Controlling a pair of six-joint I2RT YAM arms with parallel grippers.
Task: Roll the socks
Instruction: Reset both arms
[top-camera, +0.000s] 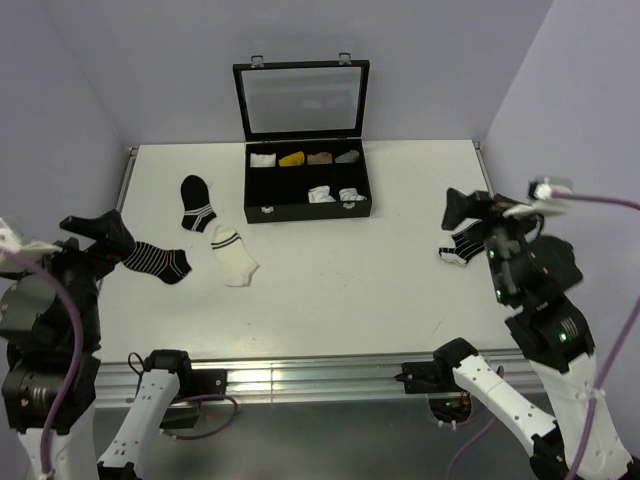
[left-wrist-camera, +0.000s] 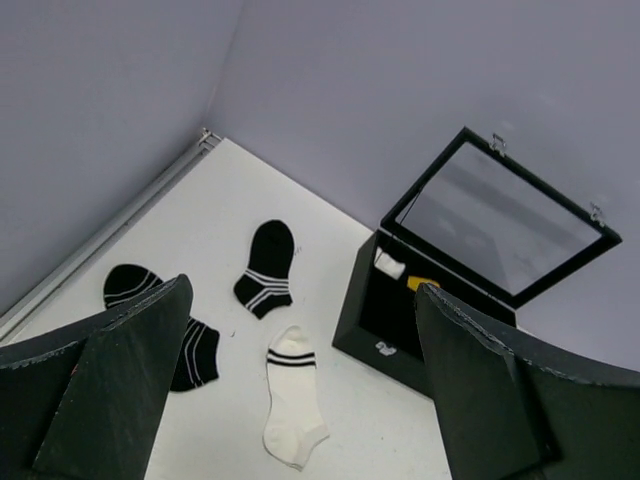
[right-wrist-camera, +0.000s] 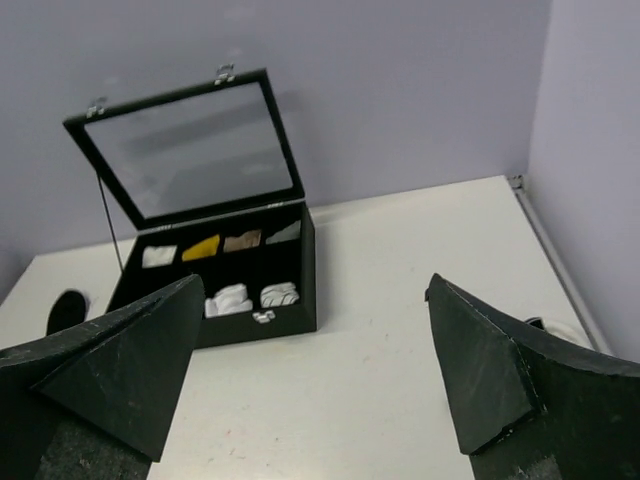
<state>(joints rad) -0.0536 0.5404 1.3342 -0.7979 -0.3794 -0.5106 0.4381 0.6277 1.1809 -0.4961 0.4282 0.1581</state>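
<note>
A black sock with thin white lines (top-camera: 461, 246) lies flat near the table's right edge, just below my right gripper (top-camera: 463, 208). Two small white-and-black rolled bundles (top-camera: 321, 194) (top-camera: 351, 194) sit in the front compartments of the black box (top-camera: 306, 212). The right wrist view shows them too, as a plain bundle (right-wrist-camera: 229, 298) and a lined bundle (right-wrist-camera: 279, 293). My right gripper (right-wrist-camera: 315, 282) is open and holds nothing. My left gripper (top-camera: 105, 232) hovers at the left edge above a striped black sock. It is open (left-wrist-camera: 302, 288) and also holds nothing.
The box lid (top-camera: 302, 98) stands open; the back row holds white, yellow, tan and grey rolls. On the left lie a black sock with white stripes (top-camera: 197, 203), a striped black sock (top-camera: 158, 260) and a cream sock with a dark cuff band (top-camera: 234, 256).
</note>
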